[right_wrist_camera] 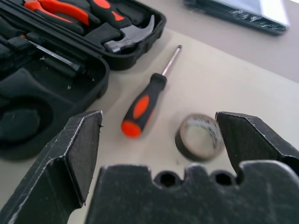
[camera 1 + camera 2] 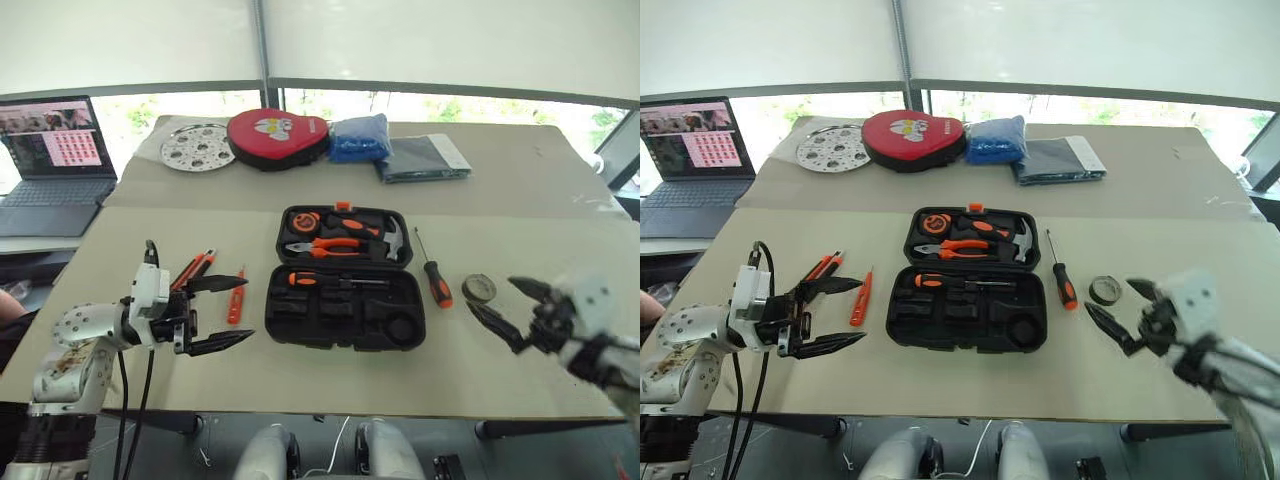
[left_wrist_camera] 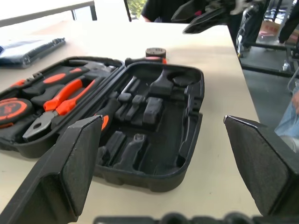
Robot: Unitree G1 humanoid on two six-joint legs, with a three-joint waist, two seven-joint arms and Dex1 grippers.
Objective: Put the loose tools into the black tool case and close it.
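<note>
Left of the open black tool case (image 2: 345, 290), the left hand (image 2: 215, 314) hangs spread and empty near the utility knife (image 2: 193, 270) and tester pen (image 2: 236, 296), both awaiting pickup. One screwdriver (image 2: 335, 280) already occupies its slot. Right of the case, the right hand (image 2: 505, 308), fingers apart, faces the second screwdriver (image 2: 433, 271) and tape roll (image 2: 479, 289) on the tabletop (image 2: 560, 250), apparently the next targets.

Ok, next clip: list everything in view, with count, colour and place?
Tool case: one, black, open, table centre; pliers, hammer, tape measure in lid.
Screwdriver in case: one, orange-black, near half.
Loose screwdriver: one, orange-black, right of case.
Tape roll: one, dark, right of that screwdriver.
Utility knife: one, orange-black, left of case.
Tester pen: one, orange, between knife and case.
Pouch: one, red, far side.
Perforated disc: one, silver, beside pouch.
Blue bundle: one, far side.
Grey packet: one, far side.
Laptop: one, far left.
Left gripper: open, empty.
Right gripper: open, near tape roll.
</note>
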